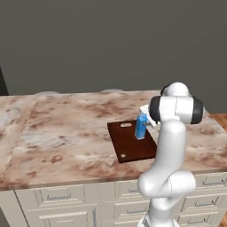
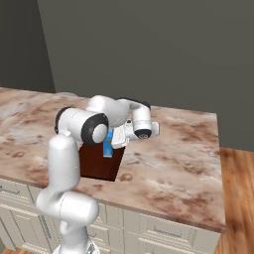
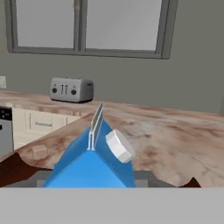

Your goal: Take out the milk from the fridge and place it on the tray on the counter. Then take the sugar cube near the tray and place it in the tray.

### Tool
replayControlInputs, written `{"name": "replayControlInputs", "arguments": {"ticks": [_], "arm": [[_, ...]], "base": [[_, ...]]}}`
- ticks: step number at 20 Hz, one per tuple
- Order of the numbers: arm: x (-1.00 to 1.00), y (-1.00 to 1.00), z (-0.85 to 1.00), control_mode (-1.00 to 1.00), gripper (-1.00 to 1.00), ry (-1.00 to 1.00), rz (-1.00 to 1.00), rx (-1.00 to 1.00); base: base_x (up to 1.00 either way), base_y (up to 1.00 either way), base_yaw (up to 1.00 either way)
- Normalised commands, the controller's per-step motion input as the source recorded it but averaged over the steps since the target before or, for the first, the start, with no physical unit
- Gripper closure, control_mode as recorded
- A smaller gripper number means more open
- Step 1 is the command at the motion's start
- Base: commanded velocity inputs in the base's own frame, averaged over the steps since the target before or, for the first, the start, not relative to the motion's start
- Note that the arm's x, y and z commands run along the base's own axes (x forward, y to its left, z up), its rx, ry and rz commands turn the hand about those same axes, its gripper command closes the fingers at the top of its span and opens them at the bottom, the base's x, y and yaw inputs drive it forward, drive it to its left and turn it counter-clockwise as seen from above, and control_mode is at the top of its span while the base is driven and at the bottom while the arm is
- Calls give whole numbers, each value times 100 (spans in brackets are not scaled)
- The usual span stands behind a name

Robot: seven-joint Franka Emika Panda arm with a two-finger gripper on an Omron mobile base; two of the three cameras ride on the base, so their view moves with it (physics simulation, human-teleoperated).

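Gripping one small bright blue gable-top milk carton (image 1: 141, 127), the tool (image 1: 146, 123) is holding it upright over one flat dark reddish-brown tray (image 1: 133, 144) lying below on the marbled brown-and-cream counter (image 1: 66, 133).

Base views: rear-left and rear-right, angled down, sharing counter (image 1: 66, 133) and tray (image 1: 128, 144); hand view: close, level behind milk (image 3: 89, 164).

milk (image 1: 141, 127): bright blue carton, pale grey-white cap | tray (image 1: 128, 144): dark reddish-brown | counter (image 1: 66, 133): brown-and-cream marbled stone, cream-grey drawers below | toaster (image 3: 71, 89): silver-grey | wall (image 1: 111, 40): dark grey | floor (image 2: 238, 198): orange-brown wood planks
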Motion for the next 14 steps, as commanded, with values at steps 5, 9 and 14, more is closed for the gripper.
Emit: {"name": "replayControlInputs", "arguments": {"ticks": [5, 9, 14], "arm": [[0, 25, -24, -100, -100, -4, 0, 0], [-6, 2, 1, -100, -100, 0, 0, 0], [0, 0, 11, -100, -100, 0, 0, 0]], "base": [[0, 0, 0], [0, 0, 0], [0, 0, 0]]}}
